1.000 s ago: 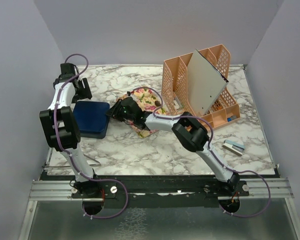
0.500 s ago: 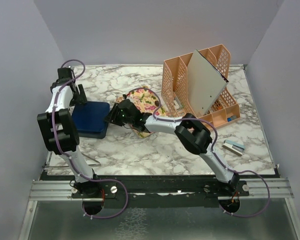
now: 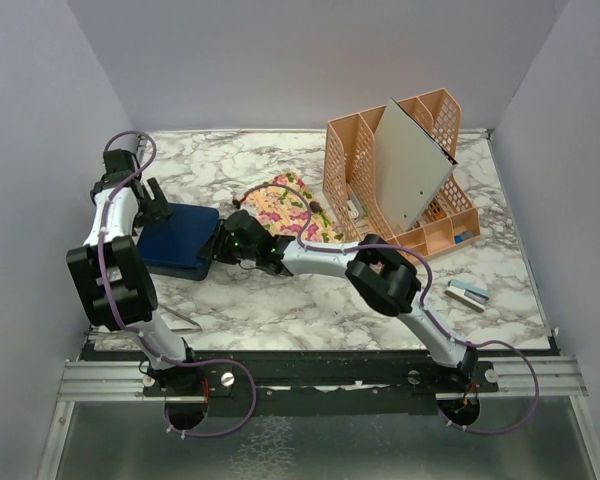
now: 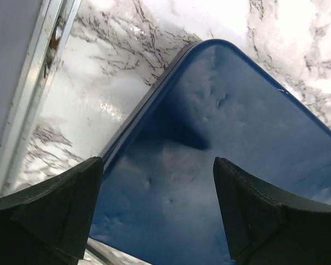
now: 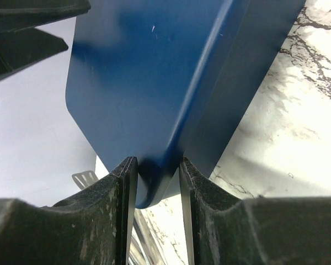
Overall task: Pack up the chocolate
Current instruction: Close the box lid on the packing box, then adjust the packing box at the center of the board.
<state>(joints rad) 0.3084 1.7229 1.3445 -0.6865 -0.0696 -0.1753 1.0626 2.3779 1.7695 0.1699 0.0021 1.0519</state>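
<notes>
No chocolate shows in any view. The dark blue box (image 3: pixel 178 238) lies closed on the marble table at the left. My right gripper (image 3: pixel 221 244) is at the box's right corner. In the right wrist view that rounded corner (image 5: pixel 154 182) sits pinched between the fingers (image 5: pixel 124 182) of my right gripper (image 5: pixel 157 161), and the box (image 5: pixel 143 72) fills the view beyond. My left gripper (image 3: pixel 150 200) hovers over the box's far left part. Its fingers (image 4: pixel 71 193) stand wide apart over the lid (image 4: pixel 231 110), with nothing between them at my left gripper (image 4: pixel 157 165).
A floral cloth (image 3: pixel 285 207) lies just right of the box, with a small dark thing on its far edge. A peach desk organizer (image 3: pixel 435 215) with a grey board (image 3: pixel 408 165) stands at the back right. A small white and blue item (image 3: pixel 468 292) lies at the right. The left wall is close.
My right arm has swung left off the floral cloth to the box's corner and closed on it. My left gripper has drawn back toward the left wall and opened wider.
</notes>
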